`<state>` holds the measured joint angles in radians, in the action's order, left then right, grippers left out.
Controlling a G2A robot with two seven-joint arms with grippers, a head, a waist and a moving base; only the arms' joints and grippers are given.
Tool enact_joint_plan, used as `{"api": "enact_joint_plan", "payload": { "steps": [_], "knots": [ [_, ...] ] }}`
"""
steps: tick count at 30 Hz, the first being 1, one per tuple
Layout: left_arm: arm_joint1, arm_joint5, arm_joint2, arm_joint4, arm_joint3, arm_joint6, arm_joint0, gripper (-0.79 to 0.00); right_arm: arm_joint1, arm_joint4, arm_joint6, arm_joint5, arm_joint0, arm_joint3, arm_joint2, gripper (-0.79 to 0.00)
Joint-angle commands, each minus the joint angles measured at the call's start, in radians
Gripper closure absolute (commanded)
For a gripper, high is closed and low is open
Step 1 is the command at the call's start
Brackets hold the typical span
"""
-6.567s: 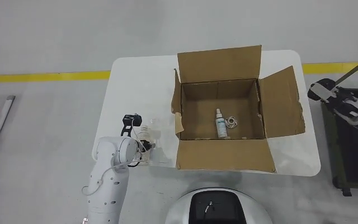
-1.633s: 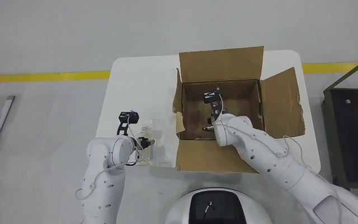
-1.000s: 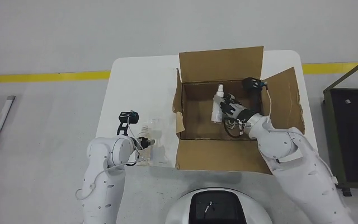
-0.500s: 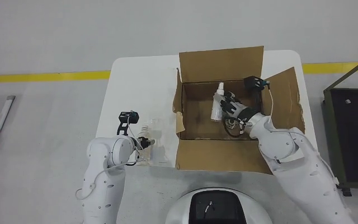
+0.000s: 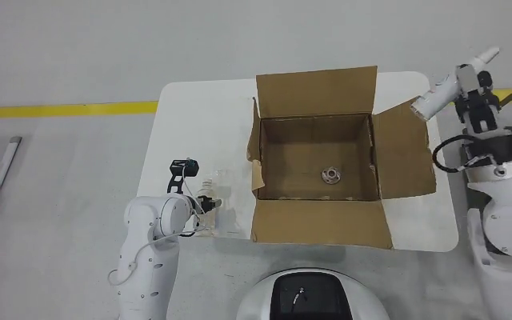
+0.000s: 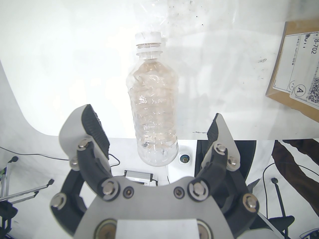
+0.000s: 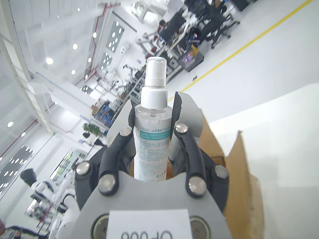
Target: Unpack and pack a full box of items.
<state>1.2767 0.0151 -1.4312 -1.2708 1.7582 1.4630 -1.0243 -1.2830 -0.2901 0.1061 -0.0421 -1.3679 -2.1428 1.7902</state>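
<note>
— Where is the spray bottle found?

— It is clamped in the right gripper and held up by the far right corner of the table, out past the right flap of the box. The pads are pressed on its upper body, just below the white shoulder.

— And which way is it pointed?

— The long axis is set across the fingers. The base is pointed toward the box and the nozzle is aimed away from it (outward from the box, as shown from above).

— How is it expected to handle?

— It is judged light and stiff, with a smooth labelled wall that could slide if the hold were slackened. A hold near the shoulder is thought sound.

— And the other side?

— The left gripper is spread wide. The water bottle is framed between its pads and touched by neither. The bottle is laid flat on the table left of the box, with the cap pointed away from the wrist and the base at the near edge.

— How is that one expected to handle?

— It is thin, clear, ribbed and seemingly empty. It is likely to be dented by a hard squeeze and rolled by a nudge. The ribbed middle is best taken, across the long axis.

— What is seen inside the box?

— One small round part is seen on its floor.
</note>
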Motion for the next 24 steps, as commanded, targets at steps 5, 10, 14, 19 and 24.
{"api": "enact_joint_plan", "payload": {
  "steps": [5,10,14,19,24],
  "knots": [
    [0.0,0.0,0.0,0.0,0.0,0.0,0.0,-0.785,0.004,-0.074,0.005,-0.082,-0.144,-0.036,0.16,0.0],
    [0.0,0.0,0.0,0.0,0.0,0.0,0.0,-0.785,0.015,-0.219,0.178,-0.195,-0.222,-0.016,0.18,0.0],
    [0.0,0.0,0.0,0.0,0.0,0.0,0.0,-0.785,0.029,-0.33,0.38,-0.24,-0.228,0.027,0.148,0.0],
    [0.0,0.0,0.0,0.0,0.0,0.0,0.0,-0.785,0.045,-0.529,0.512,-0.218,-0.201,0.084,0.057,0.0],
    [0.0,0.0,0.0,0.0,0.0,0.0,0.0,-0.785,0.059,-0.715,0.631,-0.154,-0.162,0.122,-0.034,0.0]
  ]
}}
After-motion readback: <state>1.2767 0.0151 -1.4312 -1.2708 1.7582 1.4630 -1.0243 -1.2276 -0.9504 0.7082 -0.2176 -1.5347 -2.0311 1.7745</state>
